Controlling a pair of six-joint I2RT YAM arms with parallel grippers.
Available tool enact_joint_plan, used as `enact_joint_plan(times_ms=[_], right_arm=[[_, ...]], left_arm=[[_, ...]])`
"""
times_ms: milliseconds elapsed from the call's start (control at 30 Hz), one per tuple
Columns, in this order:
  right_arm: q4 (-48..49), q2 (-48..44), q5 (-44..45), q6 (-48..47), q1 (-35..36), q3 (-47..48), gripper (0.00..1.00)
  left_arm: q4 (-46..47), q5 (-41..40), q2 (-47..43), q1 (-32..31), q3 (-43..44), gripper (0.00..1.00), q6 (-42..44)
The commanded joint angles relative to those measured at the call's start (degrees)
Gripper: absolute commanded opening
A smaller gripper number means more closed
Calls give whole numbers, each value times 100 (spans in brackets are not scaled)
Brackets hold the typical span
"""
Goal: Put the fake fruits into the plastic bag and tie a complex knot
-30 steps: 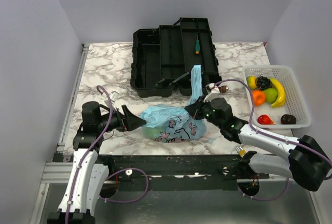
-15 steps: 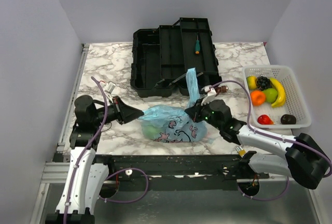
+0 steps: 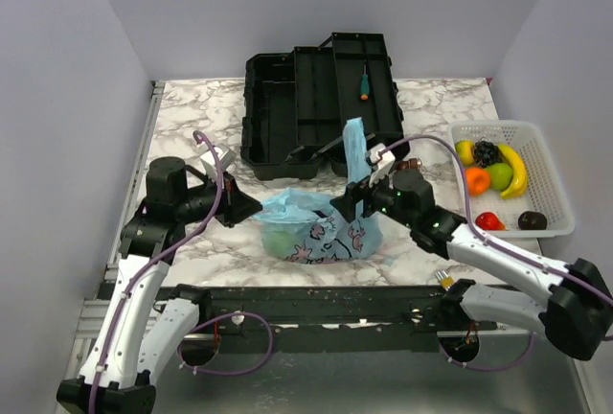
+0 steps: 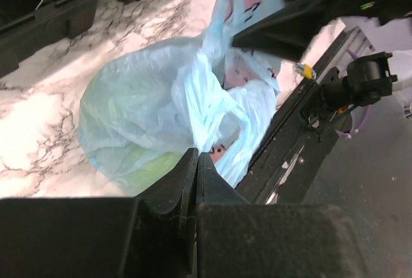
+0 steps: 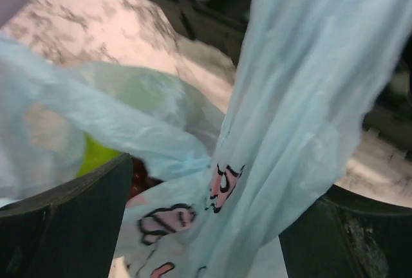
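Top external view: the plastic bag (image 3: pixel 316 234) lies on the marble counter (image 3: pixel 192 125) at near centre, between the two arms and just near of the open black toolbox (image 3: pixel 316 98). At the bag's left side the left end effector (image 3: pixel 255 209) is clenched on a gathered tail of the plastic. In the left wrist view its fingers (image 4: pixel 168 191) are pressed together on that tail. At the bag's right side the right end effector (image 3: pixel 341 211) is released. In the right wrist view its fingers (image 5: pixel 64 213) are spread wide, and an upright strip of the bag passes between them. A green fruit (image 4: pixel 151 165) is seen through the plastic. A banana (image 3: pixel 517 171), an orange (image 3: pixel 477 180) and grapes (image 3: pixel 487 152) are held in the white basket (image 3: pixel 554 176) at the right edge, well apart from the bag.
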Motion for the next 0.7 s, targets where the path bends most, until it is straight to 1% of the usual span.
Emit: enact_joint_plan(times_ms=[0, 33, 100, 167, 300, 367, 400, 433, 500, 600, 667], right_arm=[[-1448, -707, -668, -600, -20, 1034, 90], [-1726, -840, -817, -770, -25, 1182, 94], [-2092, -1066, -1102, -1050, -21, 1441, 97], [-2231, -1196, -1360, -1333, -23, 1635, 96], [-2227, -1057, -1908, -1563, -21, 2156, 83], [-2048, -949, -2215, -1546, -19, 2393, 82], [-1984, -882, -2414, -1556, -15, 2521, 84], [-1859, -807, -2663, -1528, 22, 2613, 88], [-1687, -537, -2960, -1633, 269, 2808, 100], [-1619, 43, -2726, -2146, 1023, 3109, 100], [-1026, 285, -2682, -2346, 1317, 2911, 100]], left_arm=[[-222, -422, 240, -94, 277, 0, -86], [-200, -414, 237, -121, 305, 0, -110], [-146, -442, 195, -186, 346, 0, -146], [-161, -512, 174, -256, 418, 0, -147], [-201, -664, 190, -357, 523, 0, -151], [-265, -708, 218, -395, 562, 0, -118], [-288, -708, 220, -404, 579, 0, -93], [-305, -718, 219, -410, 580, 0, -50], [-332, -724, 202, -429, 593, 0, 20], [-369, -743, 265, -498, 686, 0, 102], [-411, -731, 305, -539, 774, 0, 178]])
